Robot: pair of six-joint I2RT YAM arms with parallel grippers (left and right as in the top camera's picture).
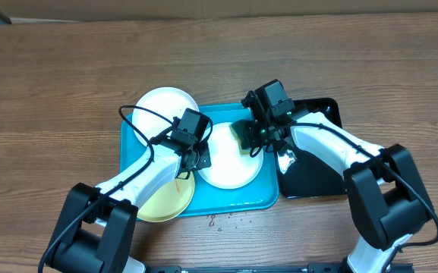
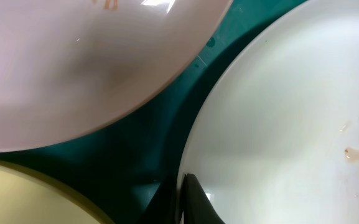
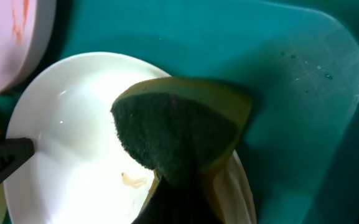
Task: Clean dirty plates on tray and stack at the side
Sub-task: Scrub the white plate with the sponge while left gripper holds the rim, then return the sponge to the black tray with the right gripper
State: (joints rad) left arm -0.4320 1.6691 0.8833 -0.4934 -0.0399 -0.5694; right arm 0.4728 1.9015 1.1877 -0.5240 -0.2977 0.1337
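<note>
At tray [image 1: 234, 199] centre sits the white mid plate [image 1: 230, 167], yr task thing for now. L gripper [image 1: 196, 157] is nipped narrow on its L rim, pinning it. R gripper [image 1: 255, 136] is clamped on the sponge [image 3: 179, 134], which sits over the plate's R rim; contact unclear.

Key relation: the smear [image 3: 132, 180] lies inward of the sponge, toward plate centre and the L gripper. So I'd judge yr next stroke runs R-to-L across the plate. R arm does it, L only steadies.

Room: back plate [image 1: 162, 106], also smeared, overhangs the tray's far-L corner. Yellow plate [image 1: 162, 203] overhangs the near-L corner. Both crowd the mid plate's L side, so little slack there. Tray's R wall, w/ black tray [image 1: 313, 171] just past it, bounds yr backswing. Stacking not yet done.
</note>
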